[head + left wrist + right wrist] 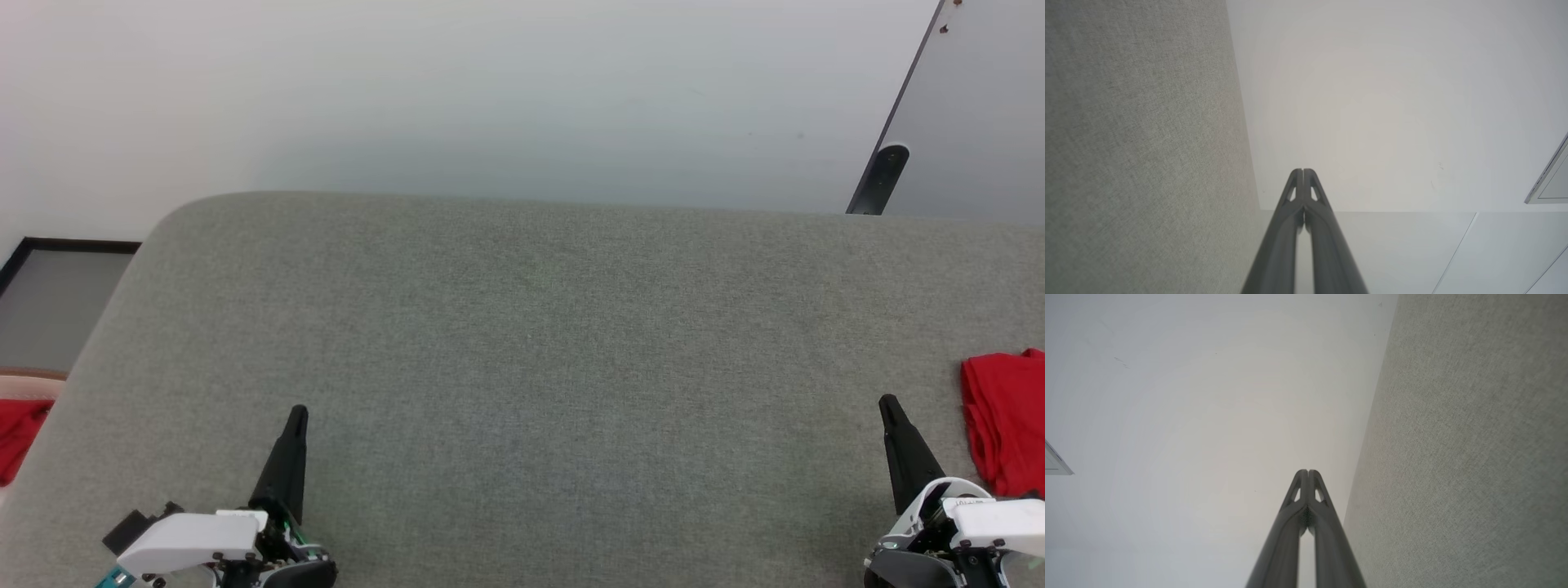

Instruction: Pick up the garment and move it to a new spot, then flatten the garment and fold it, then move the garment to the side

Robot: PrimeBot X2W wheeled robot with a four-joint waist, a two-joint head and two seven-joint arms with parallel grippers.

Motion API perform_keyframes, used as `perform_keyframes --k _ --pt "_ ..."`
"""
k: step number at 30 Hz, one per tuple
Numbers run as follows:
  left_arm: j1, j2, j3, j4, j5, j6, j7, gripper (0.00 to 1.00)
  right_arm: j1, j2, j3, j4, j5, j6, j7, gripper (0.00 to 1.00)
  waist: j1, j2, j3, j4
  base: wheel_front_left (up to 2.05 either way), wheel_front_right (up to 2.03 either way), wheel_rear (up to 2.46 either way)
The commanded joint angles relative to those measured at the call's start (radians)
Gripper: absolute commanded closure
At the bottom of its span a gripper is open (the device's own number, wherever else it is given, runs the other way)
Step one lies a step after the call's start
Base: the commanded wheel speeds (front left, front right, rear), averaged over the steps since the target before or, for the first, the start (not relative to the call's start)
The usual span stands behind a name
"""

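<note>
Grey woven fabric covers the counter (pixel 522 343), which spans most of the head view against a pale, plain background.

Garment (pixel 1006 420): red, bunched in folds, lying on the counter at its right edge and partly cut off by the frame.

Right claw (pixel 887 402): just beside the garment on its left, not touching it. The fingers are pressed together to a single point and hold nothing.

Left claw (pixel 299 412): well apart from the garment, over the near left of the counter, likewise closed tight and empty.

Both wrist views confirm the fingertips meet with nothing between them, with counter fabric to one side and a pale surface ahead.

Red cloth (pixel 18 433): a separate piece, off the counter's left edge and lower down.

Dark-framed panel (pixel 57 302): at far left. Second dark-edged panel (pixel 963 106): at upper right.
</note>
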Motion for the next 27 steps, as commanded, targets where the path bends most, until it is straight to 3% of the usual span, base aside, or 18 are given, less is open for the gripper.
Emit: perform_keyframes --k 1,27 --pt "-0.010 0.001 0.002 0.002 -0.003 -0.006 0.002 1.00 -0.003 0.003 0.002 0.001 0.005 0.000 0.001 1.00 -0.0001 0.0000 0.000 0.000 0.00 0.00 0.00" --pt "-0.010 0.001 0.002 0.002 -0.003 -0.006 0.002 1.00 -0.003 0.003 0.003 0.001 0.005 0.000 0.001 1.00 -0.0001 0.0000 0.000 0.000 0.00 0.00 0.00"
